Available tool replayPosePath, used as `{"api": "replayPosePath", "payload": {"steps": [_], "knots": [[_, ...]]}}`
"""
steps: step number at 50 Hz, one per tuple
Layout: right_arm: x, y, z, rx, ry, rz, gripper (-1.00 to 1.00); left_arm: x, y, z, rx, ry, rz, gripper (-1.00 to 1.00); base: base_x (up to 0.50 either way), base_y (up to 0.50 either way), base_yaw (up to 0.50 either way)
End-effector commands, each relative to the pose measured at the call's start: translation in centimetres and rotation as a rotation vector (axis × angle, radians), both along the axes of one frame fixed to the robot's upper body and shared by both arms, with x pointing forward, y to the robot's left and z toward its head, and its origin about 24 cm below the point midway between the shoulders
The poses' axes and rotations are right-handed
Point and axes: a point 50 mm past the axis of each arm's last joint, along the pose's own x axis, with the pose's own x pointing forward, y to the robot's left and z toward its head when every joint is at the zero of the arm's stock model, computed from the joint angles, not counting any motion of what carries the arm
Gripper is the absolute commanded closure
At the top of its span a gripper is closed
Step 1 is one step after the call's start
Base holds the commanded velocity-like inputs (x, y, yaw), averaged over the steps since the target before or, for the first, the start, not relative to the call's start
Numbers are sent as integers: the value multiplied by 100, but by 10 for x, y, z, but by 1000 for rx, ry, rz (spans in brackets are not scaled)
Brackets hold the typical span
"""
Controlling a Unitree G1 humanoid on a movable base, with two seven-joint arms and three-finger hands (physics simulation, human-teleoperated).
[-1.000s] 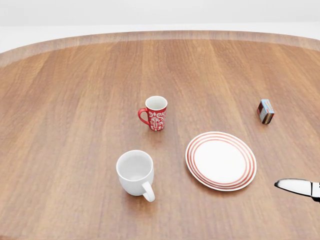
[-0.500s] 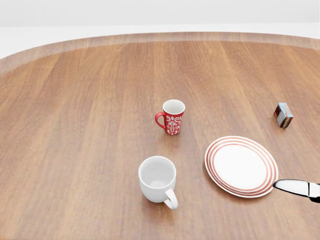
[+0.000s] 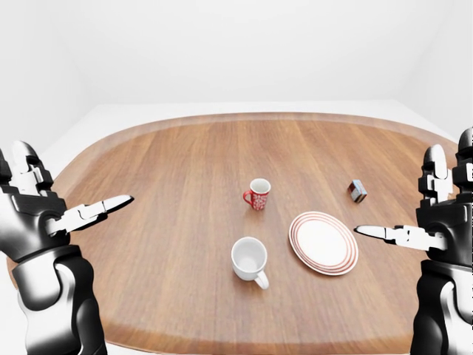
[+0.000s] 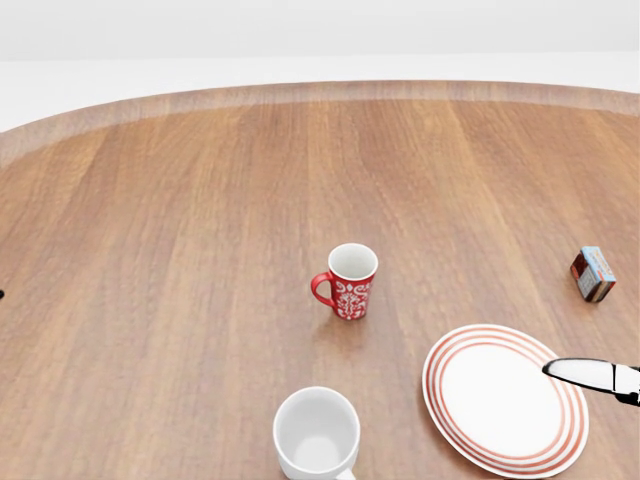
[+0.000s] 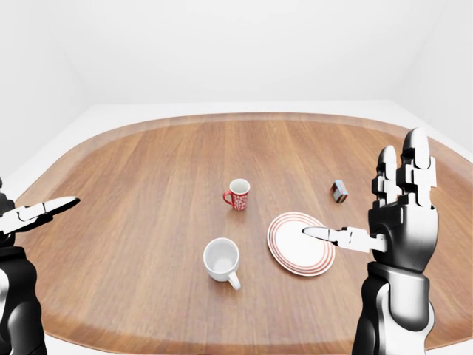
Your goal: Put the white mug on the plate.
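Observation:
The white mug [image 3: 250, 260] stands upright on the wooden table [image 3: 170, 177], handle toward the view's lower right. Just right of it lies the white plate [image 3: 323, 242] with red rings, nothing on it. In the head view the mug [image 4: 317, 435] sits at the bottom edge, partly cut off, with the plate [image 4: 505, 398] to its right. My left hand [image 3: 52, 205] is raised at the far left, open, well away from the mug. My right hand [image 5: 384, 216] is held up open at the right, its thumb tip over the plate's right rim. Neither hand holds anything.
A red patterned mug [image 3: 257, 194] stands above the white mug in the view, a short gap between them. A small box [image 3: 357, 191] lies to the upper right of the plate. The table's rounded near edge [image 3: 244, 346] runs along the bottom.
The camera has moved: in the head view all table things slid first right, then down toward the bottom edge. The right hand's fingertip keeps its place at the view's right edge.

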Motion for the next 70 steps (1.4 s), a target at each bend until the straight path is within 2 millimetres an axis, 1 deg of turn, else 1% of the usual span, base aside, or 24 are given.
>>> {"api": "replayPosePath", "payload": {"steps": [1, 9, 15, 20, 21, 23, 28, 31, 34, 36, 38, 43, 44, 46, 50, 52, 54, 55, 58, 61, 66, 67, 68, 70], "knots": [[2, 0, -3, 7, 12, -6, -100, 1, -1, 0, 2, 2, -4, -100, 0, 0, 0], [7, 9, 0, -39, 14, 19, -100, 0, -2, 0, 2, 2, -3, -100, 0, 0, 0], [12, 21, 16, -113, -39, 62, -100, 1, -2, -1, 4, 3, -5, -100, 0, 0, 0], [17, 46, 48, -284, -163, 131, -100, 1, -2, -1, 4, 8, -3, -100, 0, 0, 0], [20, 57, 63, -377, -217, 152, -100, 0, -2, 0, 6, 0, -2, -100, 0, 0, 0], [24, 67, 70, -472, -232, 171, -100, 0, -2, 1, 5, -2, -2, -100, 0, 0, 0], [45, 100, 78, -771, -190, 234, -100, 1, -2, 1, 7, -1, -3, -100, 0, 0, 0], [60, 119, 94, -1045, -146, 264, -100, 0, -2, 2, 9, -5, -3, -100, 0, 0, 0], [71, 129, 114, -1165, -129, 246, -100, 1, -1, 1, 8, -1, -2, -100, 0, 0, 0], [79, 133, 121, -1171, -124, 213, -100, 1, -1, 1, 7, 0, -3, -100, 0, 0, 0], [97, 137, 121, -1192, -59, 199, -100, 1, -2, 1, 9, -3, -4, -100, 0, 0, 0], [123, 149, 125, -1181, 13, 218, -100, 2, 0, 1, 6, -2, 1, -100, 0, 0, 0], [128, 151, 125, -1185, 28, 219, -100, 2, 0, 2, 5, -3, 2, -100, 0, 0, 0], [141, 154, 111, -1262, 127, 197, -100, 1, 0, 2, 5, -6, 2, -100, 0, 0, 0], [160, 151, 106, -1297, 235, 140, -100, 1, 2, 2, 0, -7, 6, -100, 0, 0, 0], [163, 149, 104, -1301, 262, 120, -100, 1, 2, 2, -2, -8, 6, -100, 0, 0, 0], [172, 150, 95, -1326, 328, 124, -100, 2, 2, 2, -3, -5, 6, -100, 0, 0, 0], [180, 149, 84, -1378, 401, 102, -100, 1, 3, 3, -2, -12, 7, -100, 0, 0, 0], [187, 145, 65, -1412, 495, 88, -100, 1, 4, 4, -4, -13, 9, -100, 0, 0, 0], [186, 146, 49, -1440, 541, 84, -100, 2, 2, 3, -3, -8, 7, -100, 0, 0, 0], [172, 147, 25, -1474, 555, 68, -100, 1, 2, 3, -2, -13, 8, -100, 0, 0, 0], [170, 147, 15, -1494, 574, 90, -100, 0, 3, 4, -2, -14, 8, -100, 0, 0, 0], [169, 147, 15, -1496, 572, 91, -100, 0, 3, 4, -2, -14, 8, -100, 0, 0, 0], [165, 151, 2, -1533, 577, 145, -100, 0, 3, 4, -2, -15, 8, -100, 0, 0, 0]]}}
